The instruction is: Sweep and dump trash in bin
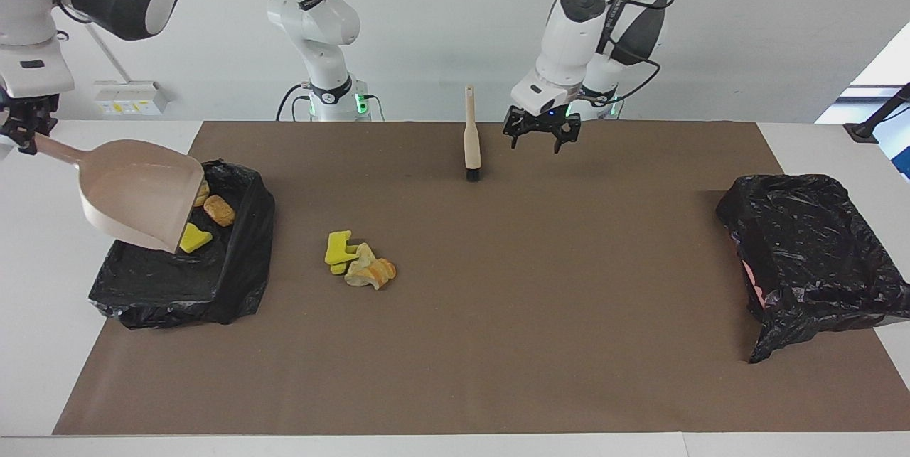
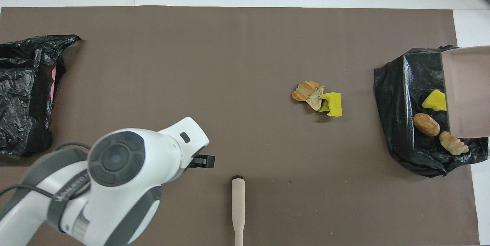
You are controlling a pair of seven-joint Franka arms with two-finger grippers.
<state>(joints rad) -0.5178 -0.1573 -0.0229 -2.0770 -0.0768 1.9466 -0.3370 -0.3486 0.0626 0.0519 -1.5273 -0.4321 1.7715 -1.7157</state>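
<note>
Right tool [image 1: 21,131] clamped on the dustpan [image 1: 138,190] handle, tilted over the black-lined bin [image 1: 234,279] at the right arm's end of the desk [image 1: 498,343]. Three scraps [image 2: 427,124] lying in that bin below the pan lip. Remaining trash pile [image 1: 357,264] on the desk beside the bin, well apart from both tools. Left tool [image 1: 540,131] spread apart, empty, raised just beside the brush [image 1: 470,144].

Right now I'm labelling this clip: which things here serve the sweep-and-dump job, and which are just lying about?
Job: beige plastic dustpan; beige wooden brush; black-lined bin holding scraps; yellow and tan scrap pile.
Lying about: second black-lined bin; brown paper mat.
</note>
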